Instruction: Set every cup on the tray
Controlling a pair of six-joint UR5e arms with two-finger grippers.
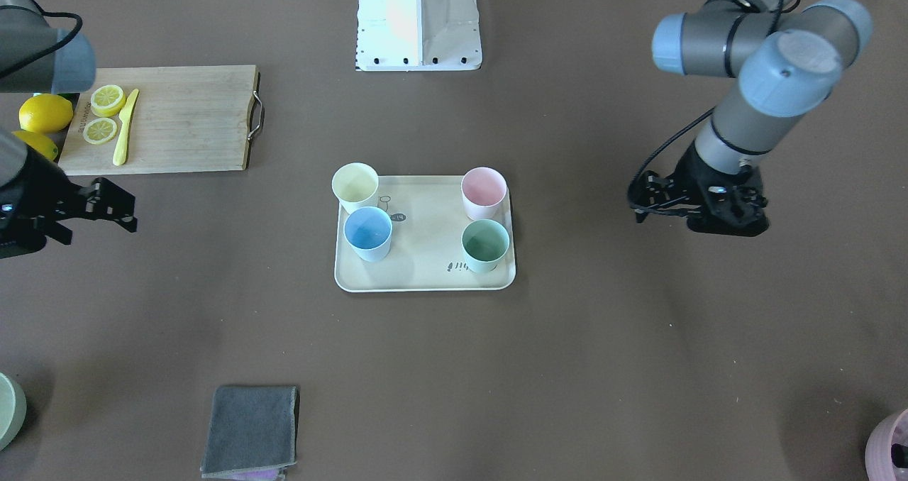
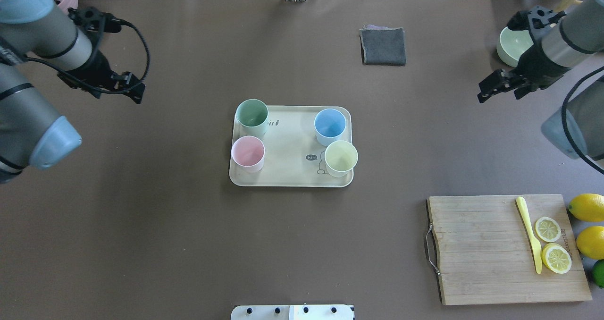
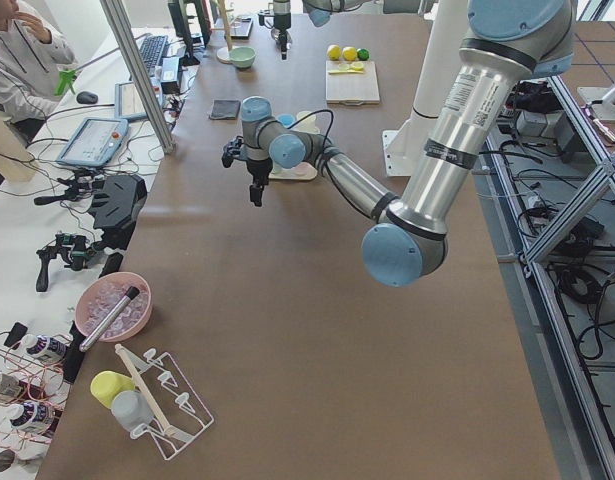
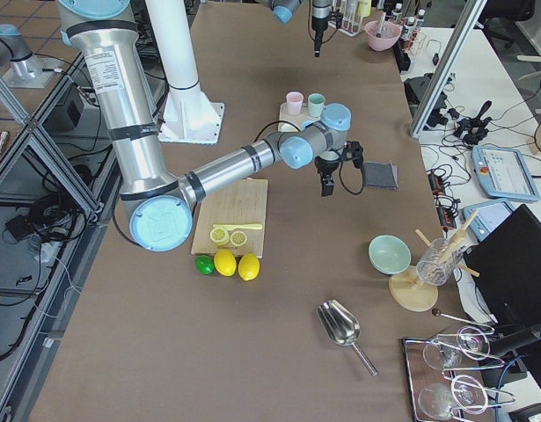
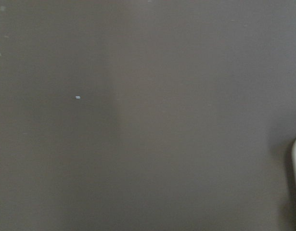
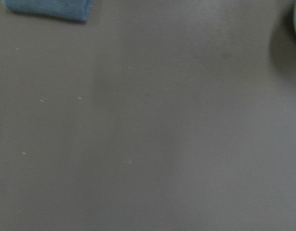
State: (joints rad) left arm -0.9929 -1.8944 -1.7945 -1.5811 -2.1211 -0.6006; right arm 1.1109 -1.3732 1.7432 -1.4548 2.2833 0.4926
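The cream tray (image 1: 425,257) (image 2: 292,169) lies at the table's middle. All four cups stand upright on it: pale yellow (image 1: 355,185) (image 2: 341,157), pink (image 1: 484,190) (image 2: 247,152), light blue (image 1: 367,231) (image 2: 330,124) and mint green (image 1: 485,244) (image 2: 251,114). The yellow cup stands at the tray's corner. My left gripper (image 1: 636,208) (image 2: 137,93) hangs empty over bare table, well to the tray's left in the overhead view. My right gripper (image 1: 131,215) (image 2: 482,93) hangs empty, well to the tray's right. Both look open. Neither wrist view shows fingers.
A wooden cutting board (image 2: 476,249) with a yellow knife (image 2: 529,232) and lemon slices sits near right; whole lemons (image 2: 587,206) lie beside it. A grey cloth (image 2: 383,46) lies far centre. A pale green bowl (image 2: 512,46) sits behind the right gripper. A mauve pot (image 1: 890,445) is at the corner.
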